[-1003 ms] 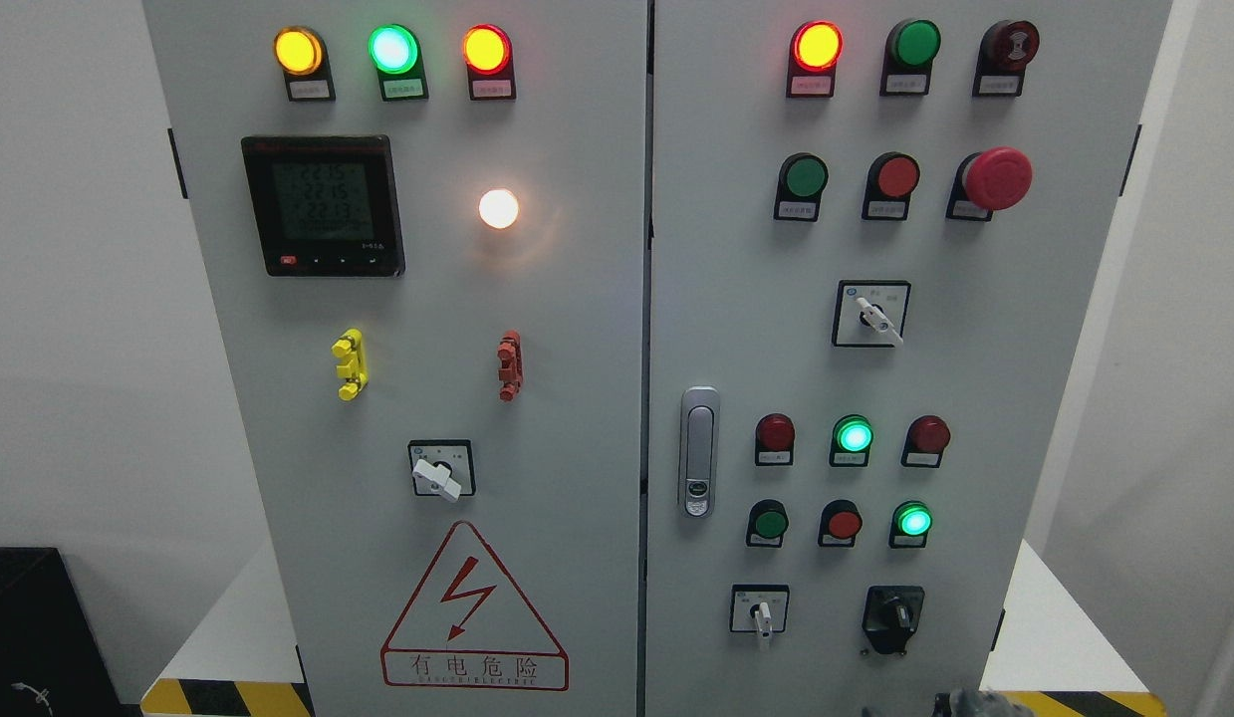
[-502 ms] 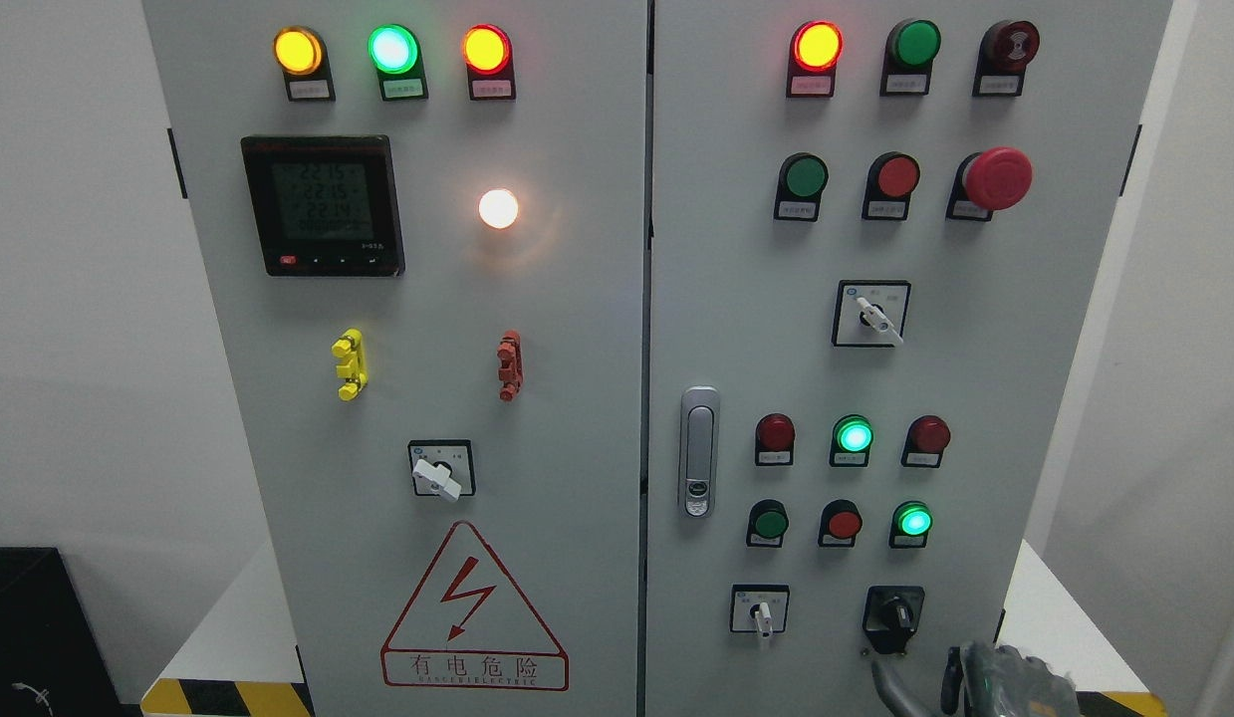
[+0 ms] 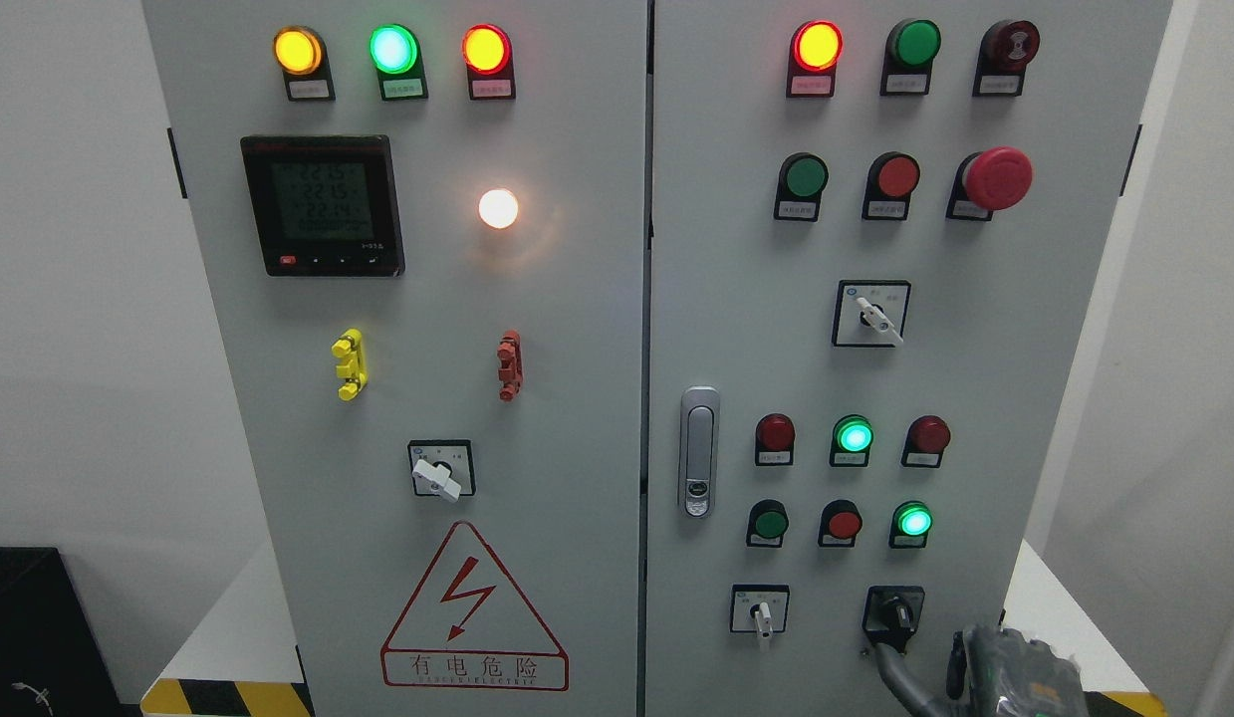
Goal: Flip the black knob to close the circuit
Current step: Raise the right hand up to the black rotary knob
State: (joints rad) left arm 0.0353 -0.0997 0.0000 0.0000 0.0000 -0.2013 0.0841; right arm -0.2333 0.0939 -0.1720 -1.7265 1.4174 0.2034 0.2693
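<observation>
Black knob point(image 3: 893, 614) low on right door, handle roughly upright.

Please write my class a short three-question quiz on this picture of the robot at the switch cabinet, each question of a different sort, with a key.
1. True or false: the right hand comes in at the lower right, below the black knob.
2. Which light is lit green? A: the top left door's middle light. B: the big red mushroom button. C: the round white light.
3. Fill in: the warning triangle sits on the ____ door.

Key: 1 true; 2 A; 3 left.
</observation>
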